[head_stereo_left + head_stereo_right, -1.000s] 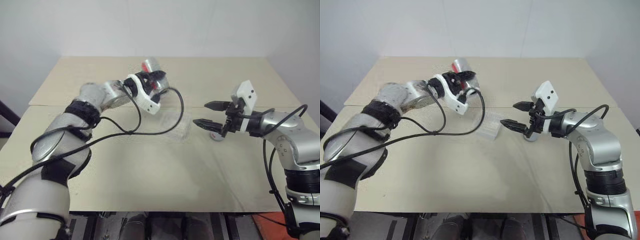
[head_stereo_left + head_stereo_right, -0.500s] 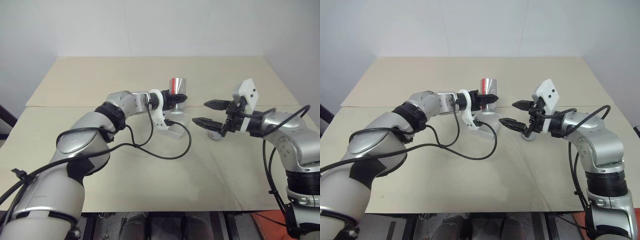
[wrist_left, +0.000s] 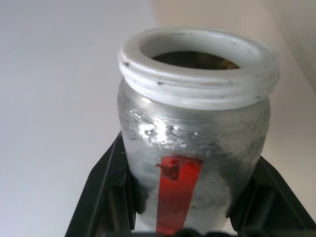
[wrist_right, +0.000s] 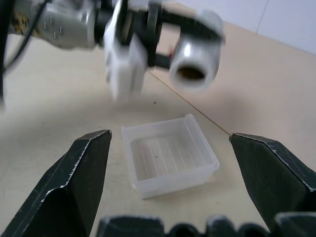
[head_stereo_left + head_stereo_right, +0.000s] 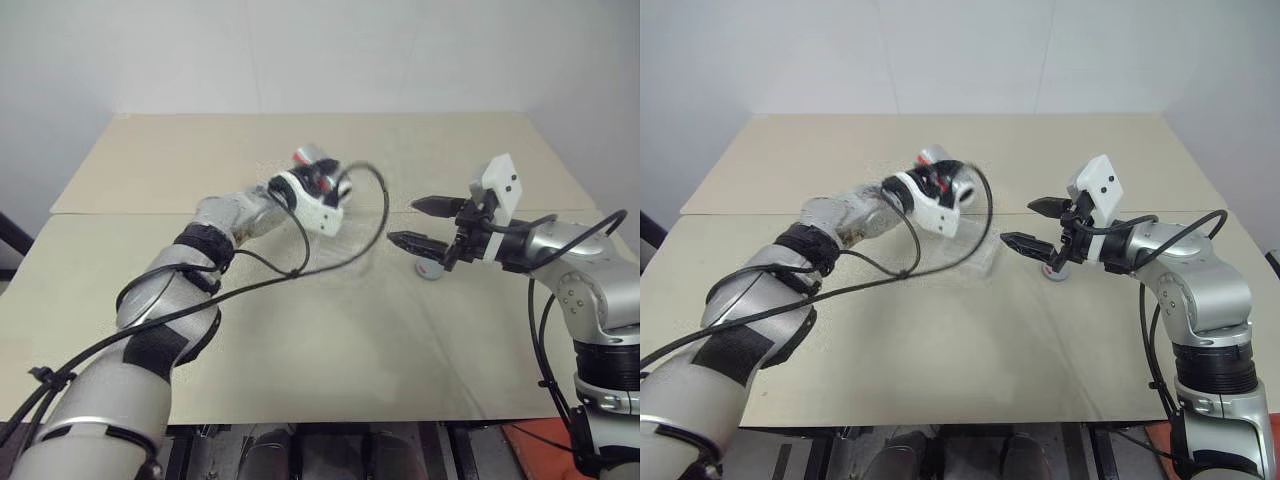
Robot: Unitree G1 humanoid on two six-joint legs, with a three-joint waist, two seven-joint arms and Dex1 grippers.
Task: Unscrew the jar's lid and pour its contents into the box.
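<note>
silver jar (image 3: 192, 148) clenched in left gripper (image 5: 318, 185), tilted over clear box (image 4: 169, 155) | right gripper (image 5: 425, 224) released

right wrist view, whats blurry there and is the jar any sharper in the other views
In the right wrist view the left gripper and the whitish-grey cylindrical jar are motion-smeared, while the clear plastic box stays fairly crisp. In the left eye view the jar is smeared too. The left wrist view shows it sharp, red stripe and white threaded rim clear, with small glare spots.
</note>
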